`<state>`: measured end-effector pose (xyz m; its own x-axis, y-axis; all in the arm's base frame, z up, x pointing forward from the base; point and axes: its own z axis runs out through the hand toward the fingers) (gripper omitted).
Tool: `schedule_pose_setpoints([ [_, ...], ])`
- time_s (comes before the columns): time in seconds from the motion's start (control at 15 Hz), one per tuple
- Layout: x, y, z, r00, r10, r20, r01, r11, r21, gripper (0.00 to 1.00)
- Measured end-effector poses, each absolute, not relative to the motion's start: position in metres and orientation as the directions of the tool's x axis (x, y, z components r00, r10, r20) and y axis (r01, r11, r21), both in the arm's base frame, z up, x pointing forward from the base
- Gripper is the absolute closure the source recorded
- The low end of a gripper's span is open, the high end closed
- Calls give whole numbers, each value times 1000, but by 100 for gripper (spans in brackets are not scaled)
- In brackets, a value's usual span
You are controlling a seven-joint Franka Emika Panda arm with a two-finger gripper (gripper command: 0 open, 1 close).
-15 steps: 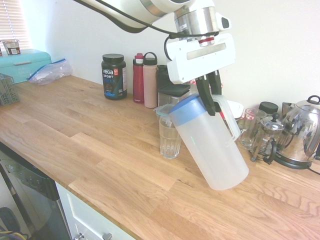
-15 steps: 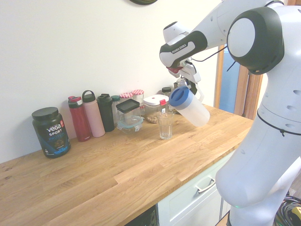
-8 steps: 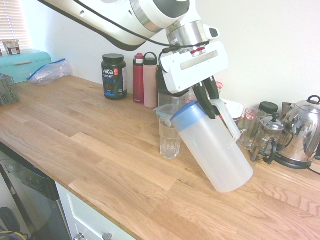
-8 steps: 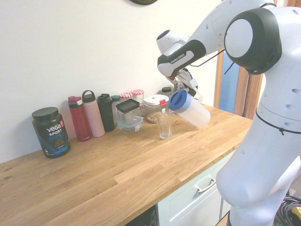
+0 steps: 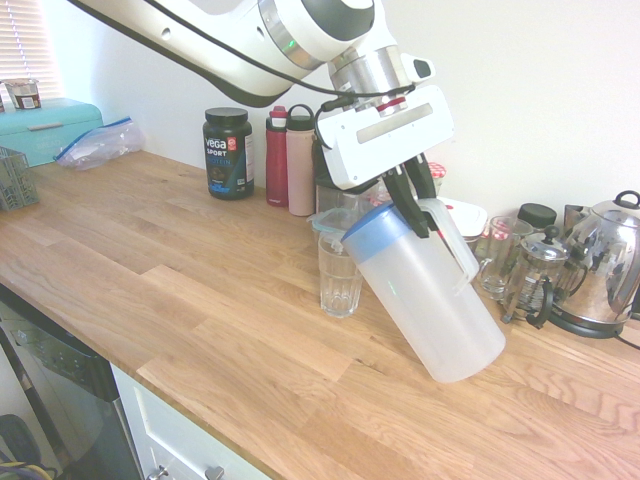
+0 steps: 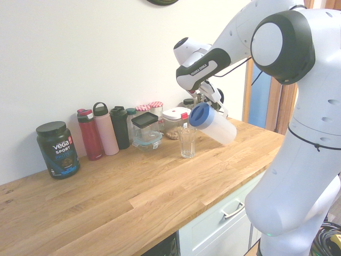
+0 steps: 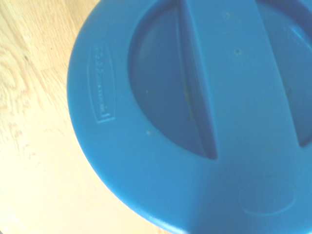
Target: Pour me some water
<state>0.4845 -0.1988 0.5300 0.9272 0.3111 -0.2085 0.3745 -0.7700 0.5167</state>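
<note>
Now you see the pincer (image 5: pixel 418 208) clamped on the jug's (image 5: pixel 425 295) handle, centre frame, tilted with its blue lid (image 5: pixel 375 228) at the glass's (image 5: pixel 339 275) rim. Against a second ago, arm and jug sit slightly lower and further left above the surface (image 5: pixel 200 300).

A blue lid (image 7: pixel 195 122) with a raised centre bar fills the view above the wooden counter (image 7: pixel 34 146)
</note>
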Motion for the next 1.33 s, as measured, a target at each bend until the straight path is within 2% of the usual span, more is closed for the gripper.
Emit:
schedule_pose_setpoints([
  [0.27,472,-202,565,943,302,-138,330,-809,486,100],
  [0.73,446,-195,690,961,228,157,183,-949,256,100],
  [1.0,463,-120,721,973,65,223,59,-998,33,100],
  [1.33,504,-32,712,947,-204,249,-164,-971,-171,100],
])
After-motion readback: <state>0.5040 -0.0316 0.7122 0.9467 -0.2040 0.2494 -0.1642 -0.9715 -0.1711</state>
